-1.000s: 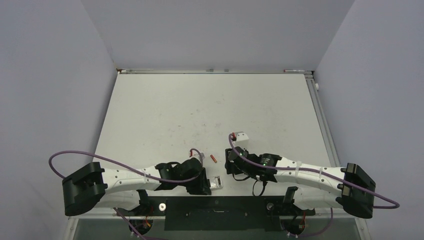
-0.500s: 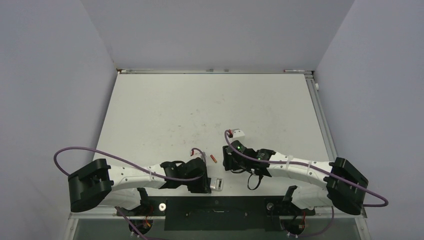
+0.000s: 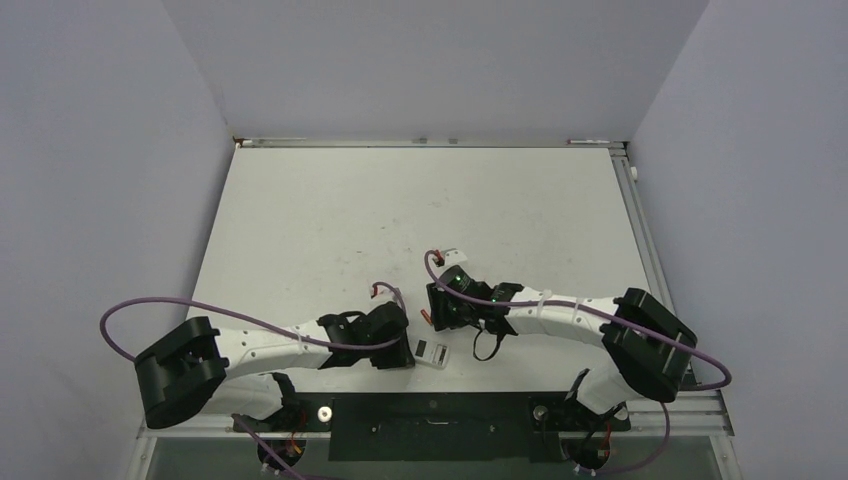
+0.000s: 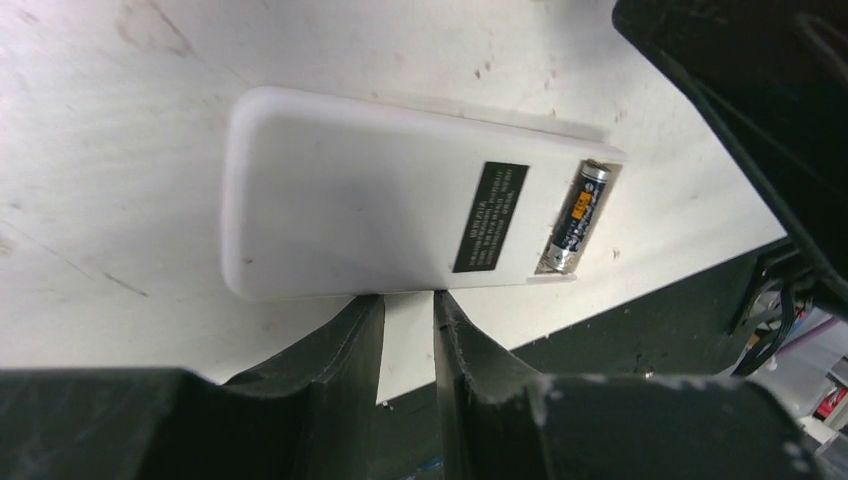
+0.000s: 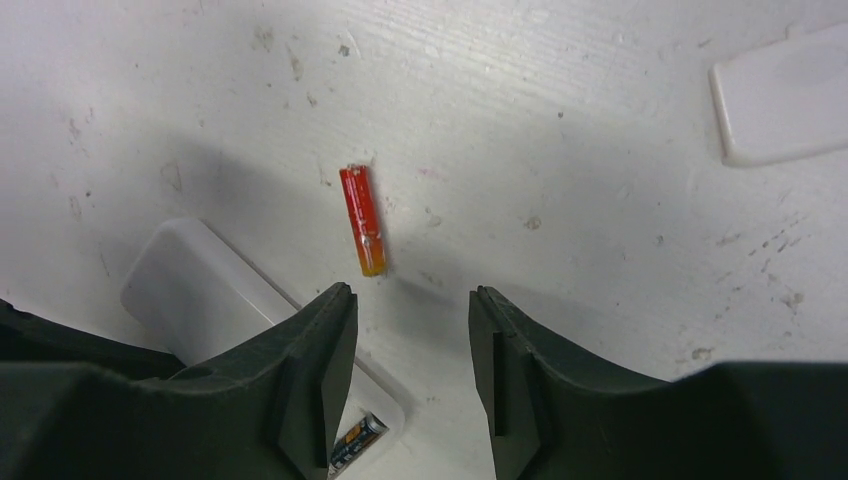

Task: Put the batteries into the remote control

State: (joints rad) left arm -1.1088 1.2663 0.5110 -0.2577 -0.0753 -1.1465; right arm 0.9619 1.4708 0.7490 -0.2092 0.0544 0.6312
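Seen from above, the remote (image 3: 434, 352) is half covered by the left wrist. The red battery (image 3: 428, 316) is only a sliver beside the right wrist, and both pairs of jaws are hidden there. In the left wrist view the label (image 4: 490, 215) is too small to read, and whether the left jaws pinch the remote's near edge cannot be told. A blurred dark mass (image 4: 760, 120) fills the upper right corner. In the right wrist view the black battery (image 5: 358, 438) shows one end only. A white chip (image 5: 785, 95) is cut off by the right edge.
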